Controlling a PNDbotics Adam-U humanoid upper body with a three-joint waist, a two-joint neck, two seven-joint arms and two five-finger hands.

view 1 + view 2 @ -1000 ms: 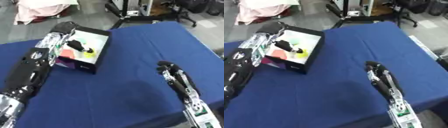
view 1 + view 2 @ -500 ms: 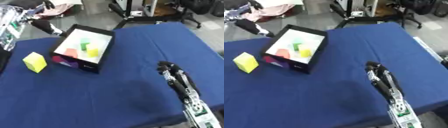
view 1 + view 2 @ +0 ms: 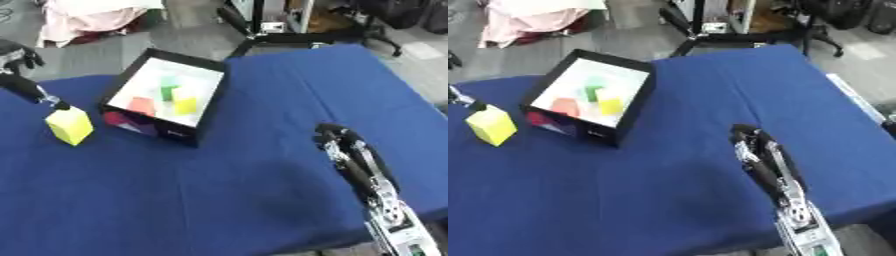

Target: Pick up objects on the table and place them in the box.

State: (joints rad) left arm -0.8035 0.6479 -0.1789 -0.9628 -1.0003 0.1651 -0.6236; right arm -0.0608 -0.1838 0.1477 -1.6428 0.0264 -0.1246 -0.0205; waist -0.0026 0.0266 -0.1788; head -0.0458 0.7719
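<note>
A black box [image 3: 211,100] with a white floor stands at the back left of the blue table [image 3: 262,190]. Inside lie a red block [image 3: 143,106], a green block [image 3: 169,90] and a yellow block [image 3: 185,105]. A larger yellow block [image 3: 70,125] sits on the cloth just left of the box. My left hand [image 3: 21,75] shows at the left edge, above and behind that block, one finger reaching down to its top corner. My right hand [image 3: 346,150] rests open at the lower right, fingers up, holding nothing.
Past the table's far edge are a grey floor, a pink cloth heap [image 3: 92,20] and black chair bases [image 3: 289,37]. The table's near edge runs under my right arm [image 3: 798,215].
My left arm has drawn back from over the box to the left edge, uncovering the box and the yellow block beside it. The right hand has stayed put.
</note>
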